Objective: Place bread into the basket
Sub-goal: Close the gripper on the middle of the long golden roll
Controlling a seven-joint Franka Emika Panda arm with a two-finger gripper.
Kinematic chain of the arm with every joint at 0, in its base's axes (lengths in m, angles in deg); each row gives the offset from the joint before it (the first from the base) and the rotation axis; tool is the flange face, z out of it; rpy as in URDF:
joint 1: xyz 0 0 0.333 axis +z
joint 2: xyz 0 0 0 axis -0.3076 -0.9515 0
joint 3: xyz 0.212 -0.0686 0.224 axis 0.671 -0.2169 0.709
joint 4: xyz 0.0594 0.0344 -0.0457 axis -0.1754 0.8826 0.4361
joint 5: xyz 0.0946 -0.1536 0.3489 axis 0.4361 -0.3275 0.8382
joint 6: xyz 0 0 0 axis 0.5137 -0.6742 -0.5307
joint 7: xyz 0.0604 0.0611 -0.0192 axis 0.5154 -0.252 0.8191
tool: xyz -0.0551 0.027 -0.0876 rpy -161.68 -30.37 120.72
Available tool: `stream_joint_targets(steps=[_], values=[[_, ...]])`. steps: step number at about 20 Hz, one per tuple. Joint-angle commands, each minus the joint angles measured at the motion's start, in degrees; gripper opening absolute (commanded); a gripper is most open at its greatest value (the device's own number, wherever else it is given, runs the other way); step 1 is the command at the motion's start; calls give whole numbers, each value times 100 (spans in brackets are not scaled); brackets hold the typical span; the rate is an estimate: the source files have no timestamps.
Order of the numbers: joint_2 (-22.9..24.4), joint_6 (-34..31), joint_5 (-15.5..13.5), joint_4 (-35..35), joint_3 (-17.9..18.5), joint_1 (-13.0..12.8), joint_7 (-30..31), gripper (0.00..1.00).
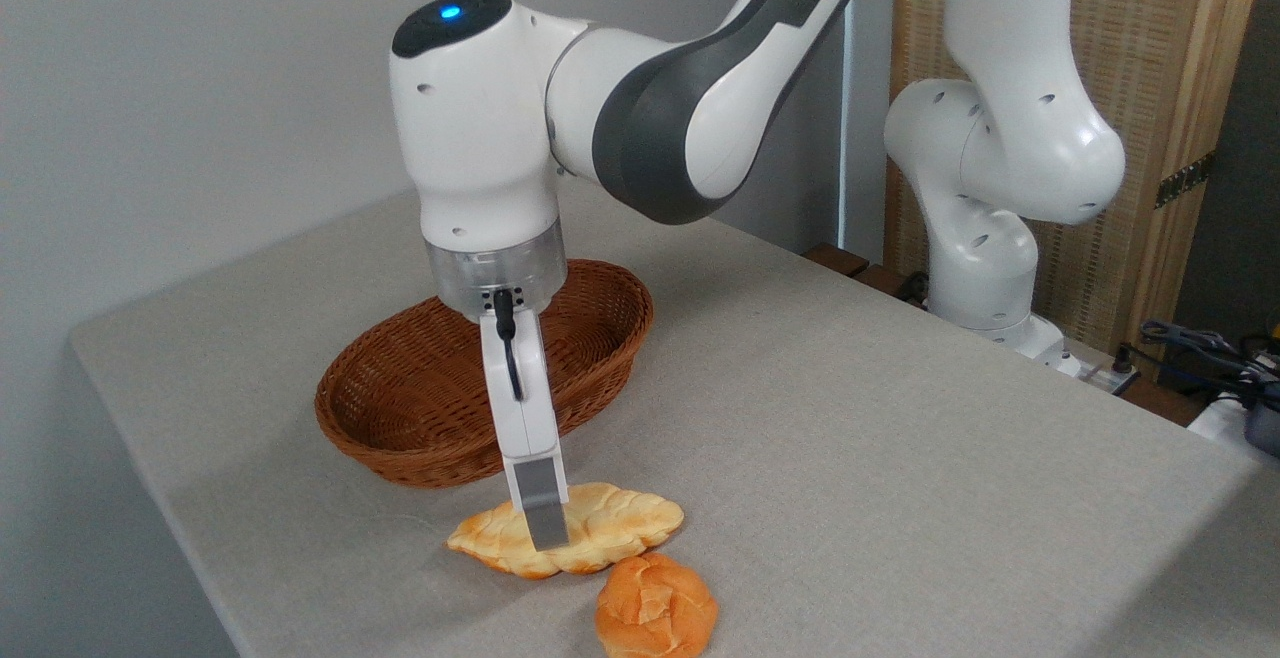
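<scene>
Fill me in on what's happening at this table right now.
A white Franka arm has its gripper down on the long braided loaf, which lies on the grey table just in front of the wicker basket. Only one finger shows from this side, so whether the loaf is gripped cannot be told. The basket looks empty, so the loaf is not in it yet. A smaller round orange bun sits touching or nearly touching the loaf's near edge.

Bright, even light; soft shadows
</scene>
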Motion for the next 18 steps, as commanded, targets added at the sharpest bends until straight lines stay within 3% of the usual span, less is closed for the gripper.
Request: stream_joint_targets(steps=[1, 9, 11, 12, 15, 18], values=[[-68, 287, 228, 152, 47, -14, -121, 100], [-165, 332, 255, 214, 21, -23, -42, 99], [-165, 323, 211, 223, 3, -23, -33, 81], [-174, 323, 211, 223, 3, -23, -33, 66], [-174, 288, 202, 223, -6, -14, -42, 47], [-191, 270, 202, 223, -6, -14, -33, 47]])
